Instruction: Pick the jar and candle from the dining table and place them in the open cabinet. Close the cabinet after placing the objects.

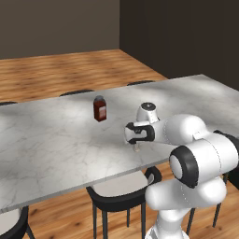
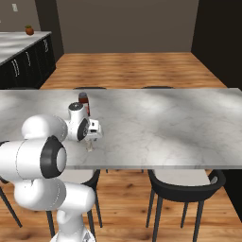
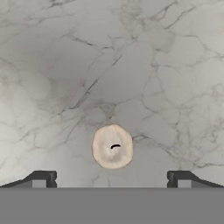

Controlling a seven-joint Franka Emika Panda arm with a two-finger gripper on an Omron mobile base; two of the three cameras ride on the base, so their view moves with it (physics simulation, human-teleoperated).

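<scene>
Ok, gripper (image 3: 112,179) jaws spread wide, holding nothing, hanging straight over the candle (image 3: 112,146) near the dining table (image 1: 56,140) front edge. Thin, light, brittle wax imo; you pinch low on the shaft, gently. Farther back: red-brown bottle (image 1: 100,108).

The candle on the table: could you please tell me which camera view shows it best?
The hand view: it looks straight down on the candle, its round cream top and dark wick midway between the open tool's tips. In both base views the arm hides all but a sliver of the candle below the hand.
</scene>
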